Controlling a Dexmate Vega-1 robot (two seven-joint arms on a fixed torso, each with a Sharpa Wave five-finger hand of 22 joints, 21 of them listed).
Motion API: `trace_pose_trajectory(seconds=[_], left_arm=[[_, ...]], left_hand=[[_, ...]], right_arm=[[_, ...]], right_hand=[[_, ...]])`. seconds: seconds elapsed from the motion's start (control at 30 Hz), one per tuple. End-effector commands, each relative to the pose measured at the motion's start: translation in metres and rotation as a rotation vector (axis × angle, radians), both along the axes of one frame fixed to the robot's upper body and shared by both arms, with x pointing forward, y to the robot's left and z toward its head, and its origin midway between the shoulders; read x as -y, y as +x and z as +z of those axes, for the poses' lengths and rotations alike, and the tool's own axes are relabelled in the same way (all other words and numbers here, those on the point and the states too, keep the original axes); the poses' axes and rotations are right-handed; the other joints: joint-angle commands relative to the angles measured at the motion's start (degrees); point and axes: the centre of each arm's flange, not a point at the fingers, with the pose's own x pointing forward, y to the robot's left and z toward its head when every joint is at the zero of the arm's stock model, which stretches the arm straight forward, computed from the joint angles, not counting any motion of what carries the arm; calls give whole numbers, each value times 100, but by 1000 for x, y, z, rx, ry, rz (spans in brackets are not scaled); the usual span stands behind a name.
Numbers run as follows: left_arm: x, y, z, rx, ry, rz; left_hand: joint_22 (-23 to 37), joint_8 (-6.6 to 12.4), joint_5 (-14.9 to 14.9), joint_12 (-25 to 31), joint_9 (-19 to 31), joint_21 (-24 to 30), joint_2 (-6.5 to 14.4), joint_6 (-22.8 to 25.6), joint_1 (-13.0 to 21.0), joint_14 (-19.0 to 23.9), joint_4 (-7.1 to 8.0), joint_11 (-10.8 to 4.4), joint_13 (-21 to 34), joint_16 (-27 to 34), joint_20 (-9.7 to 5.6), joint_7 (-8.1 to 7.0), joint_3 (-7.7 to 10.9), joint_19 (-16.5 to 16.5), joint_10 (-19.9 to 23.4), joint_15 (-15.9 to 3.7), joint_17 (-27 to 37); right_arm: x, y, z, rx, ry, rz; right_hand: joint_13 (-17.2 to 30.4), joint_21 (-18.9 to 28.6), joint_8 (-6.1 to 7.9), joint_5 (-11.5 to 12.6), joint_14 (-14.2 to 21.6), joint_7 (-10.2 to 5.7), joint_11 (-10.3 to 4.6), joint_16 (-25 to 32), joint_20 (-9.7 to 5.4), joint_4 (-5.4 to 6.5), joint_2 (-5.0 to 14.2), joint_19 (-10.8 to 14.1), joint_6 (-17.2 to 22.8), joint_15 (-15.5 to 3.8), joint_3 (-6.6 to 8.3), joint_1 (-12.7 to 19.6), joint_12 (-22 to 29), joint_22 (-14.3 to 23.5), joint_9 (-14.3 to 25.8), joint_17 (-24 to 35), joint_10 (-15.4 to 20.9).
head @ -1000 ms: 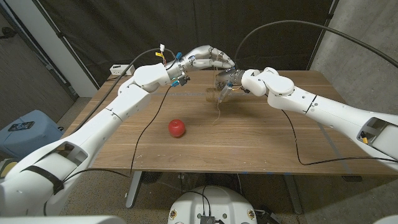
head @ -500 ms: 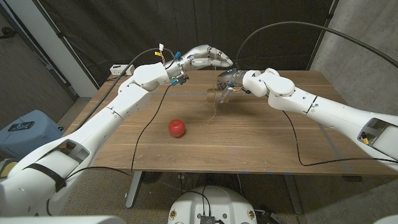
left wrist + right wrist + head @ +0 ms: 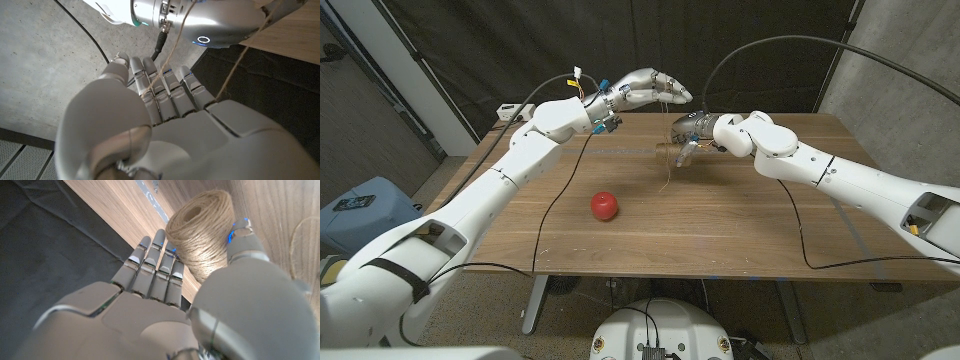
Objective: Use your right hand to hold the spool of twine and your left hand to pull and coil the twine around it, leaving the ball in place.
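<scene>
Midway through, the right robot hand [image 3: 688, 132] grips the spool of twine [image 3: 202, 227] near the tabletop's [image 3: 740, 220] far edge; the left robot hand [image 3: 655, 88], raised, has the strand [image 3: 160, 80] across its fingers. Loose twine dangles uncoiled; the red ball [image 3: 605, 206] sits apart near the front.

Spool of twine [image 3: 202, 230] held off the table [image 3: 740, 225] in right hand [image 3: 692, 128], toward far middle of the tabletop. Left hand [image 3: 645, 90] raised just left of it and farther back, twine strand [image 3: 160, 80] lying across its fingers [image 3: 170, 90]. Loose strand end [image 3: 667, 178] hanging below spool toward table. Ball [image 3: 605, 206] on table, nearer and left of both hands, well apart from spool.
</scene>
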Motion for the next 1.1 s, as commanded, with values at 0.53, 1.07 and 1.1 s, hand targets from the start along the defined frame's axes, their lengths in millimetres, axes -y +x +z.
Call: trace_pose_trajectory(seconds=[0.53, 1.07, 1.1], left_arm=[[1, 4, 9, 23, 8, 13], [-3, 9, 15, 43, 11, 25], [-3, 9, 15, 45, 12, 26]], left_hand=[[27, -15, 50, -51, 8, 12, 45, -12, 9, 33, -21, 2, 25, -5, -4, 1, -4, 39, 25, 23, 27], [27, -20, 48, -63, 9, 8, 39, -12, 12, 30, -25, -5, 40, -7, -2, -5, -12, 29, 28, 29, 33], [27, -22, 48, -63, 9, 8, 39, -16, 7, 33, -22, -10, 41, -8, -1, -5, -12, 28, 29, 28, 32]], right_arm=[[3, -21, -14, -15, 7, 18], [-5, -35, -21, -14, -9, 55], [-5, -36, -21, -14, -11, 58]], right_hand=[[22, -18, 40, 37, 77, -918, -751, -25, -22, 14, 738, 72, 995, -865, -33, 686, 12, 9, 32, 18, 808], [27, -20, 43, 34, 88, -909, -753, -39, -27, 15, 736, 73, 995, -868, -58, 690, 0, 9, 34, 26, 810], [29, -20, 44, 34, 88, -912, -747, -41, -27, 16, 736, 74, 997, -866, -59, 688, 1, 9, 34, 26, 811]])
